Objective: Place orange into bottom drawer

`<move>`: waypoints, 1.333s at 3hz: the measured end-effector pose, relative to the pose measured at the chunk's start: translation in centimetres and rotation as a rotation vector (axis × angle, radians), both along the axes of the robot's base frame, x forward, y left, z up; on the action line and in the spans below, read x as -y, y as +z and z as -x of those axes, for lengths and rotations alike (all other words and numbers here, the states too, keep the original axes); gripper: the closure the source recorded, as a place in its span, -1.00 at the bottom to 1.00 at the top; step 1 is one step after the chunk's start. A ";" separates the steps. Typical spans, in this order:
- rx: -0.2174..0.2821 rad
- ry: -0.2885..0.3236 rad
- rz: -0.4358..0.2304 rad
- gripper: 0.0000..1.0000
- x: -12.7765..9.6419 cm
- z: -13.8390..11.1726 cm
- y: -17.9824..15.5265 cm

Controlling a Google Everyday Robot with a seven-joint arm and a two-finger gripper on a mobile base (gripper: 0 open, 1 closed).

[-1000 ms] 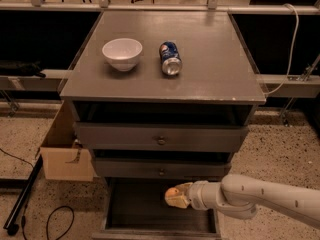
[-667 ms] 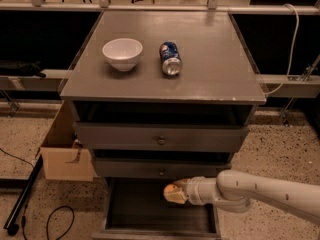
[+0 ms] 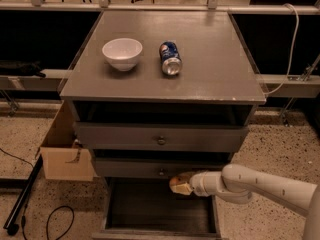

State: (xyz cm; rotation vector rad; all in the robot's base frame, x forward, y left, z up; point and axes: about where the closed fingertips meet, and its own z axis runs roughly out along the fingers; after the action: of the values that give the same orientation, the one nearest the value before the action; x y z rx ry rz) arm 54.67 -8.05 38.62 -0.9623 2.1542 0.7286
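Note:
The bottom drawer [image 3: 160, 209] is pulled open at the foot of the grey cabinet, and its dark interior is bare. My gripper [image 3: 179, 184] reaches in from the right and hangs over the drawer's back half, just below the middle drawer's front. It is shut on the orange [image 3: 176, 182], a small orange-brown round shape that shows between the fingers and is partly hidden by them. The orange is held above the drawer floor and does not rest on it.
A white bowl [image 3: 122, 53] and a blue soda can [image 3: 170, 59] on its side lie on the cabinet top [image 3: 210, 59]. Two upper drawers with round knobs [image 3: 161, 140] are slightly open. A cardboard box [image 3: 65, 154] and cables lie on the floor at the left.
My gripper, still holding the orange, has shifted slightly down and back toward the middle drawer's front. Nothing else has moved.

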 end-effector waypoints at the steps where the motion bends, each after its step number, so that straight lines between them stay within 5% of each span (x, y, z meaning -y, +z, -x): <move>1: -0.025 -0.017 0.000 1.00 -0.4 -0.2 -1.4; 3: -0.176 -0.082 -0.030 1.00 -0.5 3.8 -7.2; 4: -0.176 -0.082 -0.030 1.00 -0.5 3.8 -7.2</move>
State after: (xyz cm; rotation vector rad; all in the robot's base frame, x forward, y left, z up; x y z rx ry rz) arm 50.84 -7.58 31.37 -0.8157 2.3126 0.8304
